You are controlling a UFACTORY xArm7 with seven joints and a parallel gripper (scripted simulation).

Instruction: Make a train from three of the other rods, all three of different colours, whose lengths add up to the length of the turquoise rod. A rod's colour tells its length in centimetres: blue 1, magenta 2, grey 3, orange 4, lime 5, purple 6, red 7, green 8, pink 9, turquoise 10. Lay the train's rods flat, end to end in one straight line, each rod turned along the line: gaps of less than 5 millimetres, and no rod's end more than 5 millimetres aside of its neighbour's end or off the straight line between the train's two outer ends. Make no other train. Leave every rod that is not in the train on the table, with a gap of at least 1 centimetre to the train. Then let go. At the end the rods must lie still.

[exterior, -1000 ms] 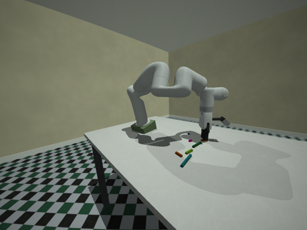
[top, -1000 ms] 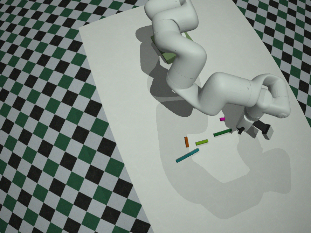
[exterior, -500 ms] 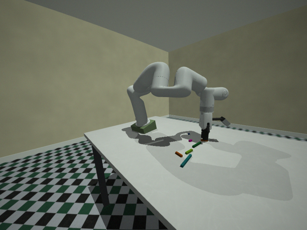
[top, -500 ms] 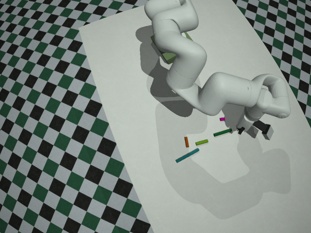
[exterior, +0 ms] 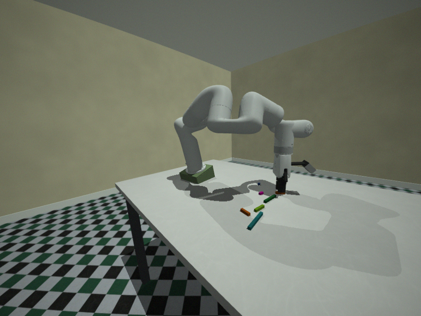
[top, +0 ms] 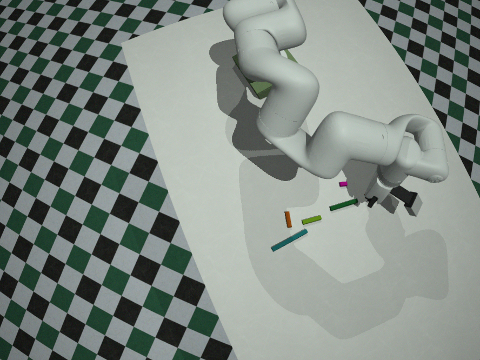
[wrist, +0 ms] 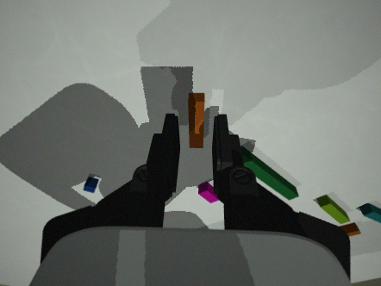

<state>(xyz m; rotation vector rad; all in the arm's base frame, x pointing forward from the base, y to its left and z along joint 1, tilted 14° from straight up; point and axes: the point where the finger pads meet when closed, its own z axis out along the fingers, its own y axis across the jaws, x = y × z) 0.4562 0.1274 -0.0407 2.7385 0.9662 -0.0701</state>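
While the jaws stand apart — gaps flank an orange rod (exterior: 280,193) (wrist: 196,122).

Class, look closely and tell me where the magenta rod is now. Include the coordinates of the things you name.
In the top view, the magenta rod (top: 343,184) (exterior: 260,193) (wrist: 209,192) lies right of centre, just above the green rod (top: 343,205) (exterior: 269,198) (wrist: 271,174), beside the arm's dark shadow.

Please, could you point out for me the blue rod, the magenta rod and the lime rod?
blue rod (exterior: 258,183) (wrist: 90,183): exterior and wrist views, middle
magenta rod (top: 342,184) (exterior: 260,193) (wrist: 209,192): all three views, middle
lime rod (top: 311,220) (exterior: 259,208) (wrist: 334,208): all three views, middle
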